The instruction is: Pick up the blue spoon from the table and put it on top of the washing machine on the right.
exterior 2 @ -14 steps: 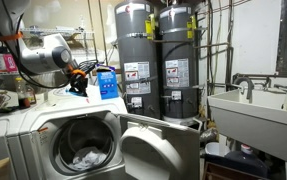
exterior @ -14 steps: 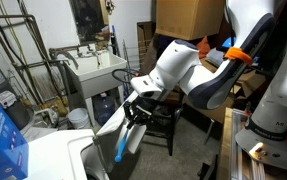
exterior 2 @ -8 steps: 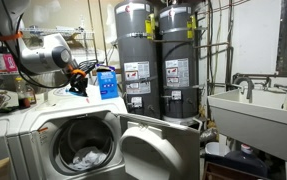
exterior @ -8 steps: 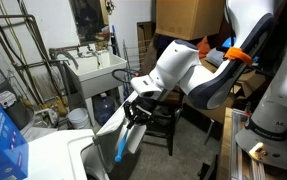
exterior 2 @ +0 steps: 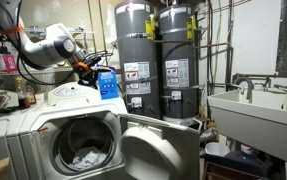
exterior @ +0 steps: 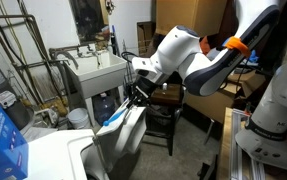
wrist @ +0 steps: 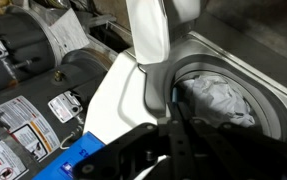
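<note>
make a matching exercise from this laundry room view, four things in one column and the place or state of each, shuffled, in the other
Things
1. blue spoon
2. washing machine lid
3. crumpled laundry
4. water heaters

Place or state
a. lying inside the drum
b. standing side by side, dark grey, with labels on the front
c. swung open
d. hanging down from the hand, off the table

Pairs: 1-d, 2-c, 3-a, 4-b
</note>
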Available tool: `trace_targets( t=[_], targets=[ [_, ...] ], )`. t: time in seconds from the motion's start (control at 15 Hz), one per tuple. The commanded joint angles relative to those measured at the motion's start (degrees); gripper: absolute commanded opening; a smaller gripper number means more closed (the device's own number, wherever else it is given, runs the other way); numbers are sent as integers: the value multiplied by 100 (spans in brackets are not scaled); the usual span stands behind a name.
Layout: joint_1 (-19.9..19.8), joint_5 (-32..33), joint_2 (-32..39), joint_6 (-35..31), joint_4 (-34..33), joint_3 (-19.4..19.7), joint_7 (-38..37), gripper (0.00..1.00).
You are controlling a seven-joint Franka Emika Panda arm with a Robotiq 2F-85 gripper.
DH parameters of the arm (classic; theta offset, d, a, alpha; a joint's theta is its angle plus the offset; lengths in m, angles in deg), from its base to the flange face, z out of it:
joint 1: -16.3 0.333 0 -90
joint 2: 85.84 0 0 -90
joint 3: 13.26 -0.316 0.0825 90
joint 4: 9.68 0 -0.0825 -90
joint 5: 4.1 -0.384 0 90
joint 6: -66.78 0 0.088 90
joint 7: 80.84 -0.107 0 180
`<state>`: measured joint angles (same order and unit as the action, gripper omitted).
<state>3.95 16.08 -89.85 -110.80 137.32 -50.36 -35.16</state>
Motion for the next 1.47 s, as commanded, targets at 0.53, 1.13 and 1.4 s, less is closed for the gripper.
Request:
trace_targets(
  t=[0.53,1.13,1.4],
  targets=[
    [1281,-1669,760,1605,-1501,615,559,1],
    [2118,-2156,862,3355,-2883,1260,794,3],
    [2138,-2167,943,3380,-2928,1274,816,3]
  ],
)
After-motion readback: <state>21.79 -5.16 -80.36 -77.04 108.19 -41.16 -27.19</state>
